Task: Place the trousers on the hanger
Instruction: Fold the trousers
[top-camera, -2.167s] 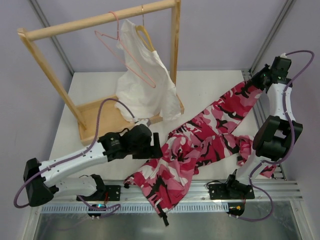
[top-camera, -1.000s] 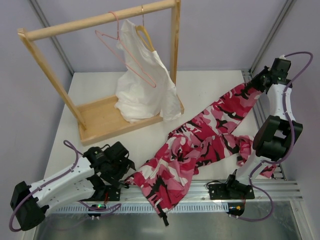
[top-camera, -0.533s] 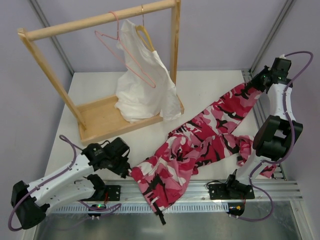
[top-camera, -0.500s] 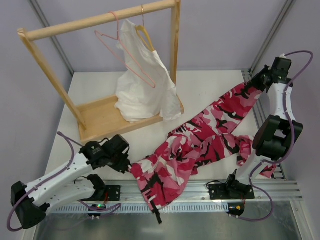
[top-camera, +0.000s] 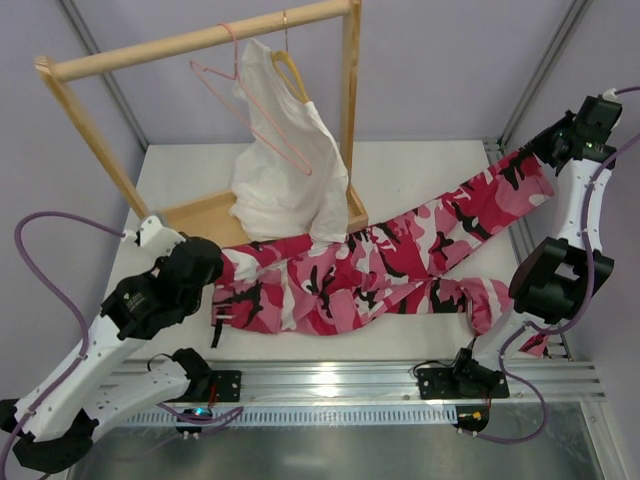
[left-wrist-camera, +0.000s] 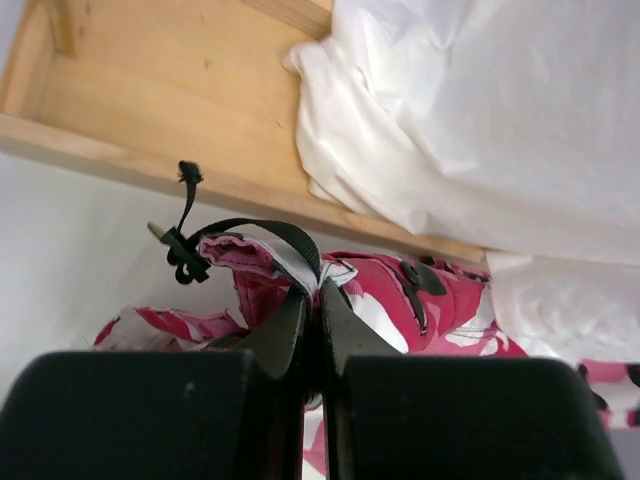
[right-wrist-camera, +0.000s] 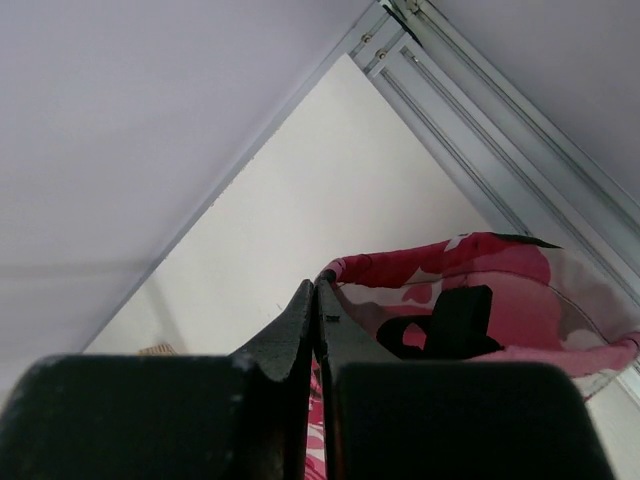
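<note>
- Plainly, the long cloth trousers in pink, white and black camouflage print (top-camera: 400, 265) stretch soft and wrinkled over the white table (top-camera: 420, 180), from about 8 o'clock of the top view up to 2 o'clock; one leg end droops folded toward 4 o'clock
- The left gripper (left-wrist-camera: 320, 300) has its black jaws pinched narrow on the trousers' waistband edge, just beside a glossy black webbing loop (left-wrist-camera: 270, 232) with a frayed cord end
- The right gripper (right-wrist-camera: 315, 300) clamps thinly on a hemmed cuff of the trousers at 2 o'clock, near the ribbed aluminium frame rail (right-wrist-camera: 470, 110)
- The thin pink wire clothes hanger (top-camera: 250, 112), triangular with a hook, hangs from the round bar of the pale wooden rack (top-camera: 200, 40) at 11 o'clock, apart from the trousers
- Its lower corner lies against the plain white garment (top-camera: 285, 170) and is hard to trace there
- That crumpled garment hides most of the tan wooden hanger (top-camera: 290, 72); its hem overlaps the rack's flat wooden base (top-camera: 200, 215) and the trousers' upper edge
- Whether the trousers' middle rests on the table cannot be told; the right arm (top-camera: 555, 280) covers cloth near 4 o'clock
</note>
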